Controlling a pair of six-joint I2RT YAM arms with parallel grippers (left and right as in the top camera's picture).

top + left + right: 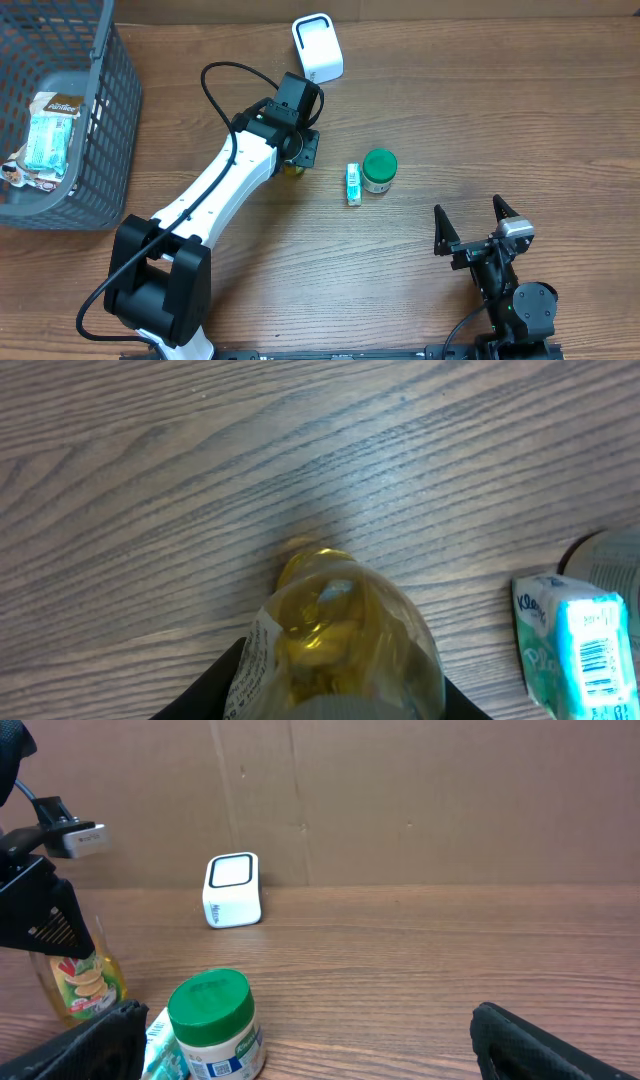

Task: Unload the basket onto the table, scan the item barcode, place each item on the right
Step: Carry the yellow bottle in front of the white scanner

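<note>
1. Left of centre on the worktop (420, 90), the left gripper (300, 148) is clamped on a clear bottle (340, 630) of yellow liquid, apparently at its upper part. The bottle is probably fairly heavy, smooth-walled and slightly squeezable, so hold it on the labelled body.
2. The white scanner (317, 47) stands just beyond the bottle.
3. The right gripper (478, 222) has its fingers spread wide and empty, well apart from the bottle.

Pretty plain setup tbh: a brown wooden table (450, 110) with long darker grain lines running left to right; the top looks smooth and matte; along the far edge stands a wall (450, 800) of flat brown board, cardboard-looking, with a vertical seam (292, 800) left of centre; light is soft and even, just one pale sheen (370, 510) on the wood
</note>
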